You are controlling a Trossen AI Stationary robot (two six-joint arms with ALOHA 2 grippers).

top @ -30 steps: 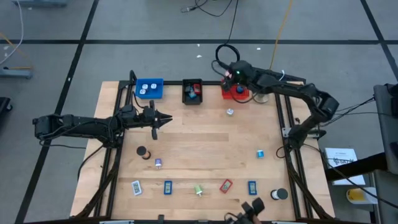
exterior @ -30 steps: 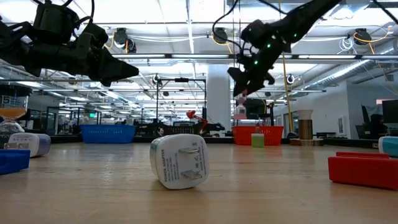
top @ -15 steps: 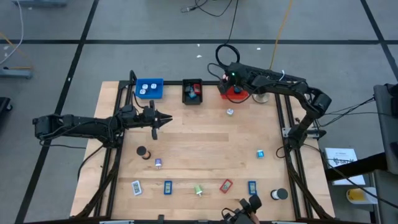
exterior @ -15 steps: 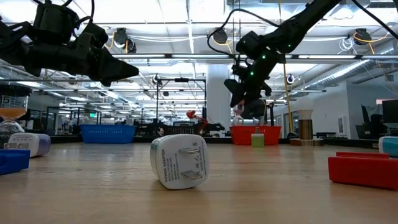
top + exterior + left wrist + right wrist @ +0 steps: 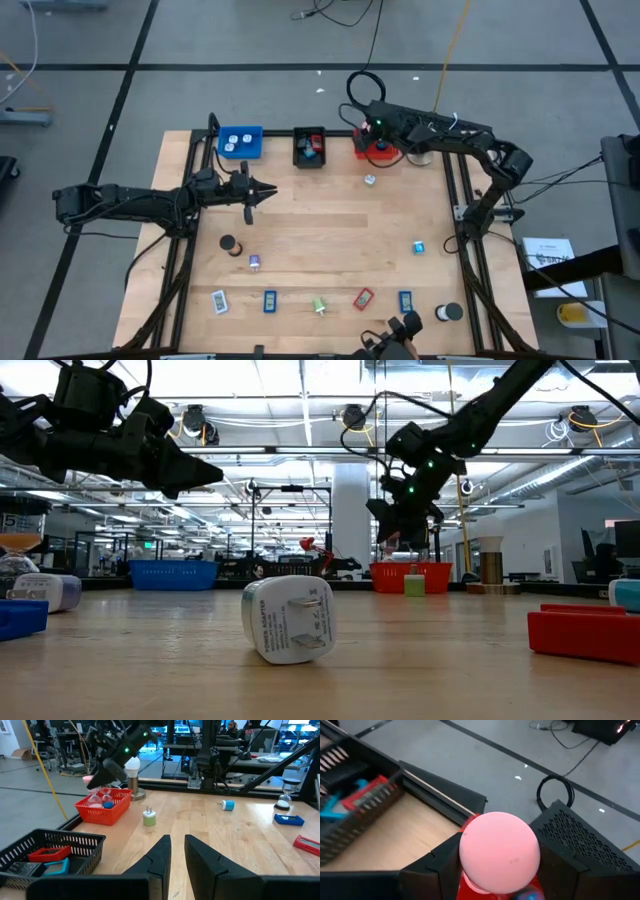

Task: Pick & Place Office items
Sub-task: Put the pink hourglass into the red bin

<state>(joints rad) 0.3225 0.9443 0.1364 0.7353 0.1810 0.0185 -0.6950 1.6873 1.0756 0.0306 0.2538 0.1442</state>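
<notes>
My right end effector (image 5: 497,870), clamped on a pink round-ended cylinder (image 5: 499,851), hangs directly above the red mesh tray (image 5: 380,150) at the wooden desk's (image 5: 320,240) far edge, so release goes straight down, while my left end effector (image 5: 177,852), fingers nearly together, waits mid-desk.

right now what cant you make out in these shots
- Right hand: shut on a pink round-ended object, whose lower part its fingers hide in the right wrist view.
- Red tray: the right arm covers most of it in the high view.
- Item at the bottom edge: cut off in the high view.
- Black tray: cropped in the left wrist view.
</notes>
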